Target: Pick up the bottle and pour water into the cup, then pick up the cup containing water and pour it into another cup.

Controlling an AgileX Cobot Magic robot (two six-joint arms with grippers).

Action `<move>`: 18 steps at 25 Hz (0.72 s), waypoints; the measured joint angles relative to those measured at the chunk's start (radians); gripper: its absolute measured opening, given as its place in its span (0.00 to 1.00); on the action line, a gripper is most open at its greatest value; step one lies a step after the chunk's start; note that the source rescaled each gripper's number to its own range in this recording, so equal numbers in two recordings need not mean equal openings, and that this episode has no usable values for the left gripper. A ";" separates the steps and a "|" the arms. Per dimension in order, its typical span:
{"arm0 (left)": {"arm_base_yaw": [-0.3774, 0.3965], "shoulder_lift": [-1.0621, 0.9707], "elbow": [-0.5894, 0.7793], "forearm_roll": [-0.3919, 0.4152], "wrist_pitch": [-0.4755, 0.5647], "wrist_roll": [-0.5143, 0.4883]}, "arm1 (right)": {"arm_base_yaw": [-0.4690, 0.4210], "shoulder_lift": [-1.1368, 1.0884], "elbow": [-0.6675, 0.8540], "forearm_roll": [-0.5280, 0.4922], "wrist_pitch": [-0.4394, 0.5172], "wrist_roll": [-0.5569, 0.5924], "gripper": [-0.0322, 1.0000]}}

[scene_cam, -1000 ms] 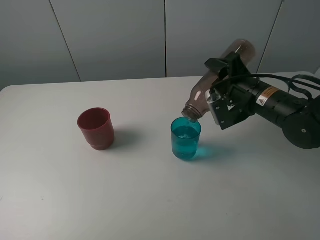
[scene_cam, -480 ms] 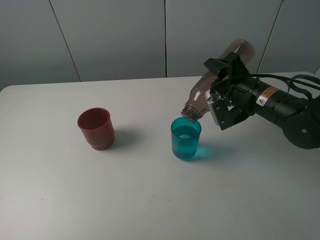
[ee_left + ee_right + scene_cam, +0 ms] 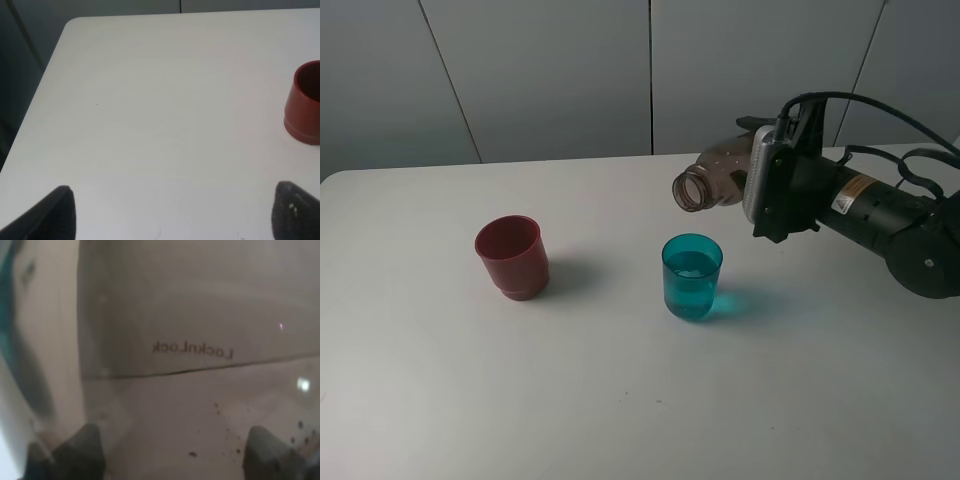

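The smoky grey-brown bottle (image 3: 715,180) is held by my right gripper (image 3: 760,190), lying about level above the table with its open neck pointing left, up and right of the teal cup. It fills the right wrist view (image 3: 190,340), between the fingertips (image 3: 75,445). The translucent teal cup (image 3: 692,276) stands mid-table with water in it. The dark red cup (image 3: 512,256) stands to its left and shows at the edge of the left wrist view (image 3: 304,102). My left gripper (image 3: 172,210) is open and empty over bare table.
The white table (image 3: 620,400) ends at a rounded far-left corner (image 3: 75,22). A grey panelled wall stands behind it. My right arm body and cables (image 3: 890,215) hang over the table's right side.
The bottle has swung up from its steep pouring tilt over the teal cup to about level, and its neck has lifted away from the cup. Both cups have stayed put.
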 joint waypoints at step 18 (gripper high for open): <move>0.000 0.000 0.000 0.000 0.000 0.000 | 0.000 0.129 -0.278 0.125 0.149 1.161 0.03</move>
